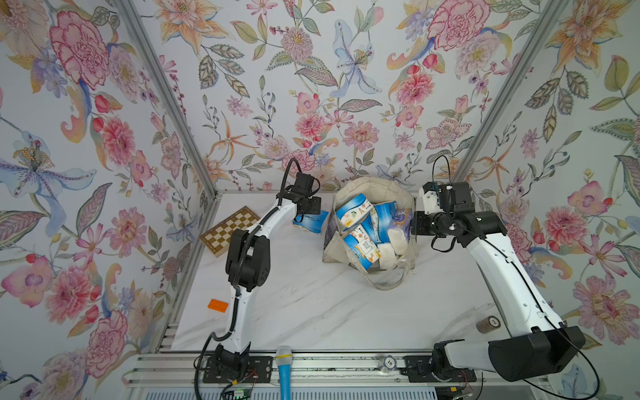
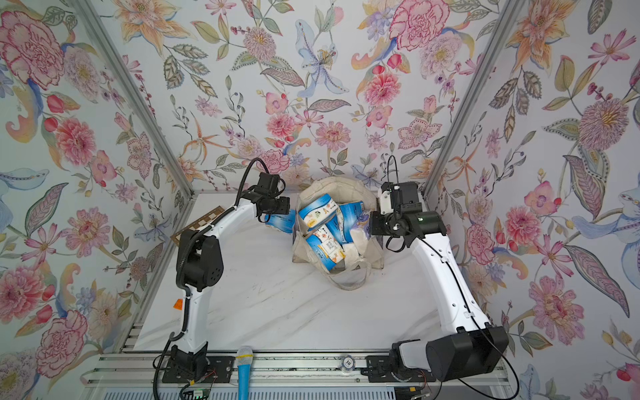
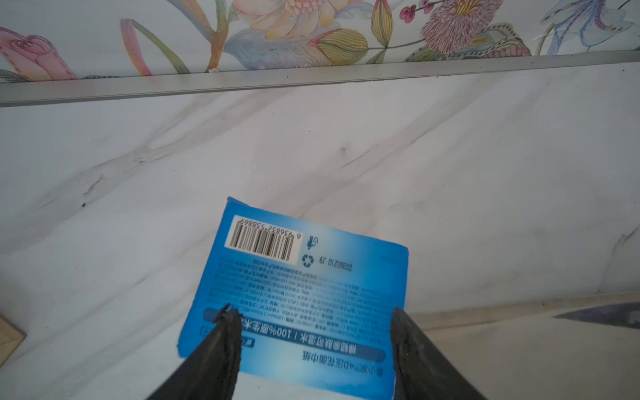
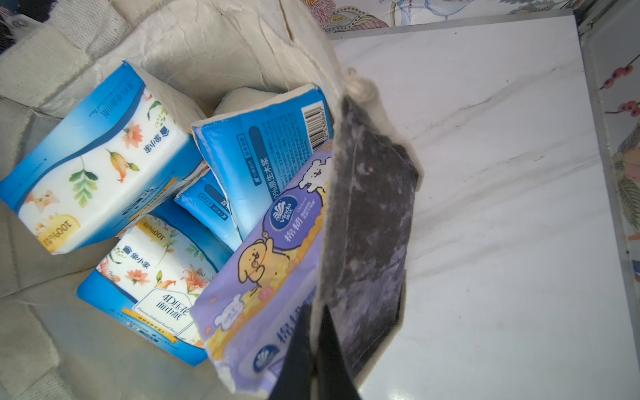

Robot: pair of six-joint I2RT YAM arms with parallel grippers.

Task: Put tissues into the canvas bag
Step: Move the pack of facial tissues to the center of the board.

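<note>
Left wrist: left gripper (image 3: 311,313) jaws apart over blue pack (image 3: 311,277) on table (image 3: 346,138), just beside bag (image 1: 374,185). Right gripper (image 4: 316,308) pinched shut on bag rim; other packs (image 1: 363,225) inside.

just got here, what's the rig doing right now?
The right claw is shut on the rim of the canvas bag, holding its mouth open; several tissue packs already lie inside. The left claw straddles one blue pack lying on the table beside the bag, jaws apart; whether it grips yet is unclear.
</note>
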